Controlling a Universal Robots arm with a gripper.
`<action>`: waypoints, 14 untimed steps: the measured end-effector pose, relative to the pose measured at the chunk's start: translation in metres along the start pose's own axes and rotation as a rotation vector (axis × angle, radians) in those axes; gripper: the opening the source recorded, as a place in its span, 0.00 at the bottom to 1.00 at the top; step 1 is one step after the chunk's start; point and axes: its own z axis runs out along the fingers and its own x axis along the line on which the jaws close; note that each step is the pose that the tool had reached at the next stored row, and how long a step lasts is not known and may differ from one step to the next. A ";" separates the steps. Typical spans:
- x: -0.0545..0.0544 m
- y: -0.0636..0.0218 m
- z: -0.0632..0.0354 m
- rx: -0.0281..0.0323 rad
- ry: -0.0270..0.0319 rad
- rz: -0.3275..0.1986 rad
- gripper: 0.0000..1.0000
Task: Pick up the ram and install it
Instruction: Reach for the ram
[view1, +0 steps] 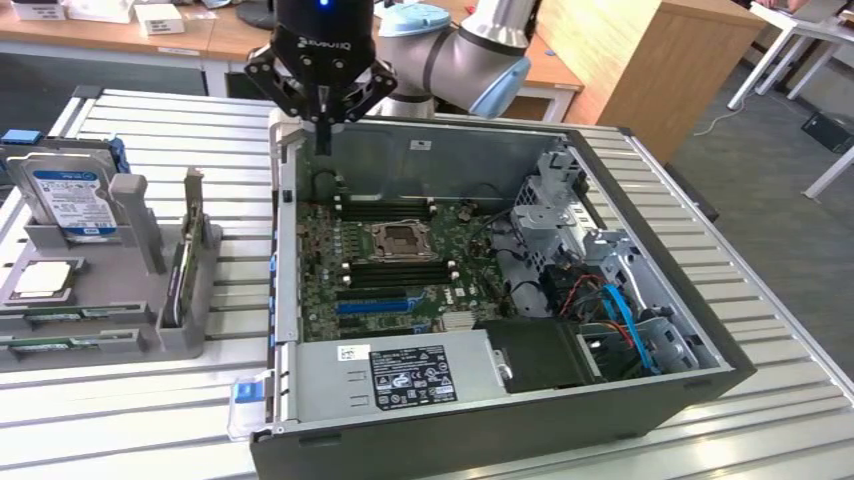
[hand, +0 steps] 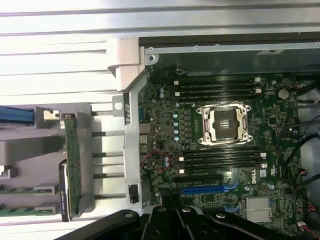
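Two ram sticks (view1: 60, 345) flat in gray holder (view1: 174, 335), upright green card (hand: 73, 160) beside; claw (view1: 322, 140) pressed together, empty, over case (view1: 507, 430) edge.

Silver arm, black gripper

The arm (view1: 497, 22) is silver tubing with pale blue joint caps. At its eight o'clock in the exterior view, the black gripper (view1: 324, 135) bears white lettering, a blue light and small round screws on its links.
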 end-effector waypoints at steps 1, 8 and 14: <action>0.002 -0.0001 0.0000 -0.0001 -0.0001 0.000 0.11; 0.012 -0.0009 0.0001 0.0000 0.0000 0.000 0.11; 0.019 -0.0014 0.0003 0.0000 -0.0001 0.000 0.11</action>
